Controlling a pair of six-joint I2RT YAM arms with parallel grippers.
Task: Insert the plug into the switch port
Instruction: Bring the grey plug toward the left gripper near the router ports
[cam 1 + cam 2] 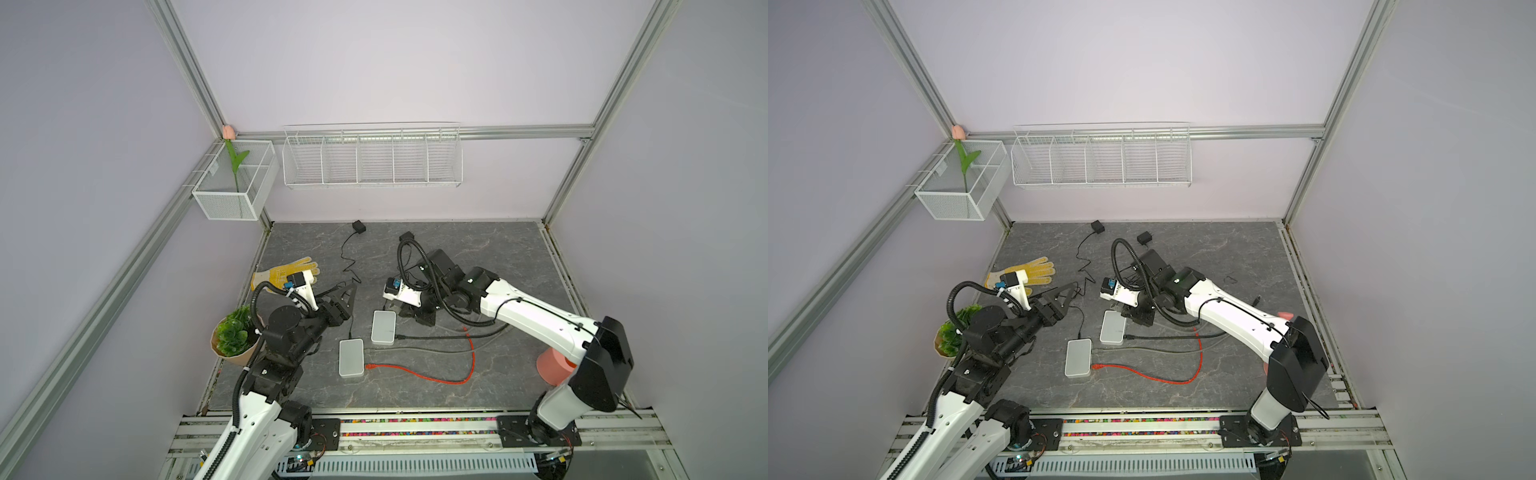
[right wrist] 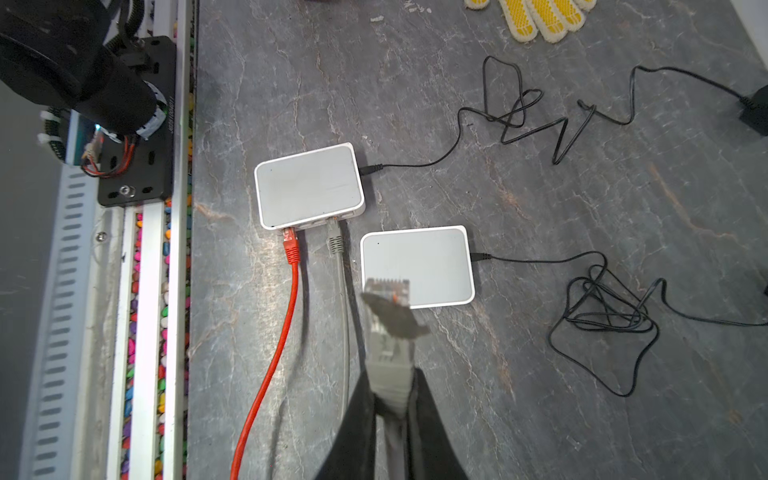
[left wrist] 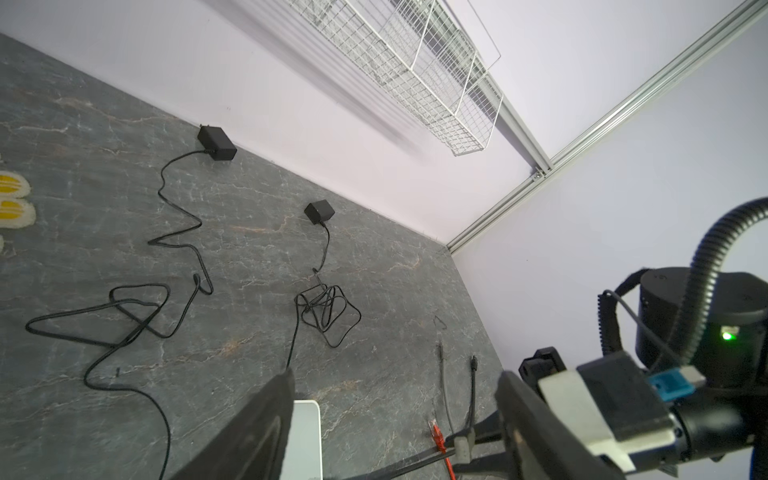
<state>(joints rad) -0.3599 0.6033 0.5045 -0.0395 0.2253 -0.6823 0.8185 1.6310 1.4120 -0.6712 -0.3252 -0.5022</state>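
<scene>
My right gripper [image 2: 392,386] is shut on a grey plug [image 2: 386,332], whose clear tip hangs above the near edge of a white switch [image 2: 417,266]. Its port side is hidden under the plug. In both top views this gripper [image 1: 402,311] [image 1: 1126,311] sits low at the far end of that switch [image 1: 383,327] [image 1: 1113,327]. A second white switch [image 1: 351,357] [image 2: 309,185] has a red plug [image 2: 291,243] and a grey plug [image 2: 335,241] in its ports. My left gripper [image 1: 347,293] [image 3: 395,382] stands open and empty, raised to the left of the switches.
Two black power adapters [image 1: 359,226] [image 1: 406,236] with tangled leads lie at the back. A yellow glove [image 1: 291,270] and a potted plant [image 1: 235,336] are on the left, a pink cup [image 1: 555,365] on the right. Red [image 1: 419,376], grey and black cables run across the mat.
</scene>
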